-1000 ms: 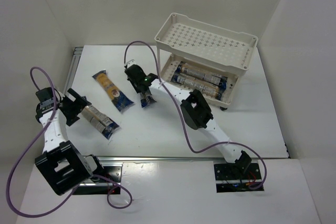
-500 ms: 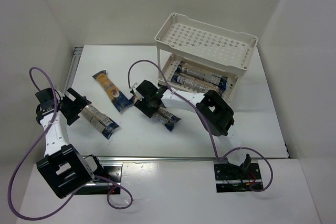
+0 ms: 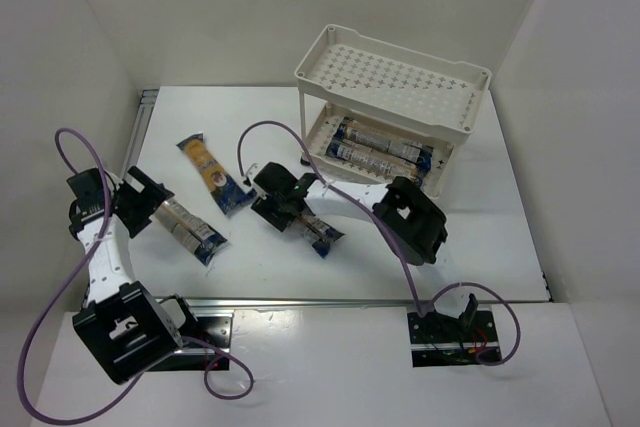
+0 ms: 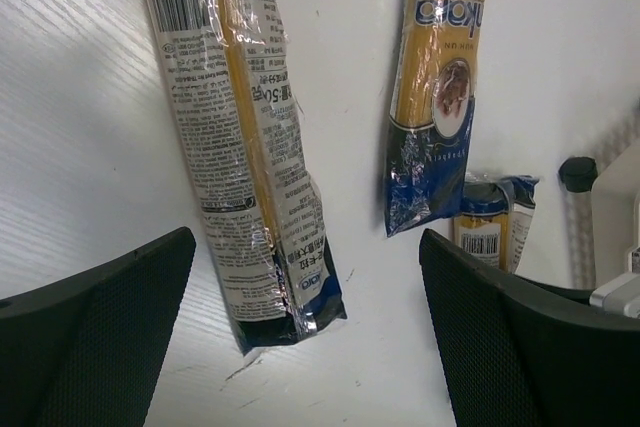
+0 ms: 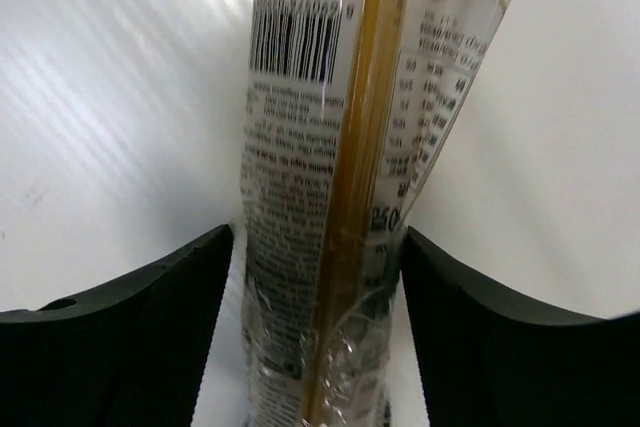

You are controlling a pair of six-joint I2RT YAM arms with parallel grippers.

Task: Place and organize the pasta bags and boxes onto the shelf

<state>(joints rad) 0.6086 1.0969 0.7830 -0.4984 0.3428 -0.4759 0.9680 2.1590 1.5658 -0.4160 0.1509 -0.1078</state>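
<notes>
Three pasta packets lie on the white table. The middle packet (image 3: 322,230) (image 5: 330,147) runs lengthwise between the fingers of my right gripper (image 3: 295,215) (image 5: 318,237), which is open with a thin gap on each side. A second packet (image 3: 192,230) (image 4: 245,137) lies just ahead of my left gripper (image 3: 155,207) (image 4: 308,247), which is wide open, its dark blue end reaching between the fingertips. A third packet (image 3: 213,175) (image 4: 437,87) lies further back. The cream shelf (image 3: 318,65) stands at the back right, with two packets (image 3: 385,147) on its lower tier and a bare top tier.
White walls close in the table on the left, back and right. The shelf's dark foot (image 4: 577,172) shows at the right of the left wrist view. Purple cables (image 3: 262,132) loop above both arms. A metal rail (image 3: 330,302) runs along the near edge.
My right gripper swung from the table's middle toward the front with the packet, then opened around it as it lay on the table. The left arm barely moved.
</notes>
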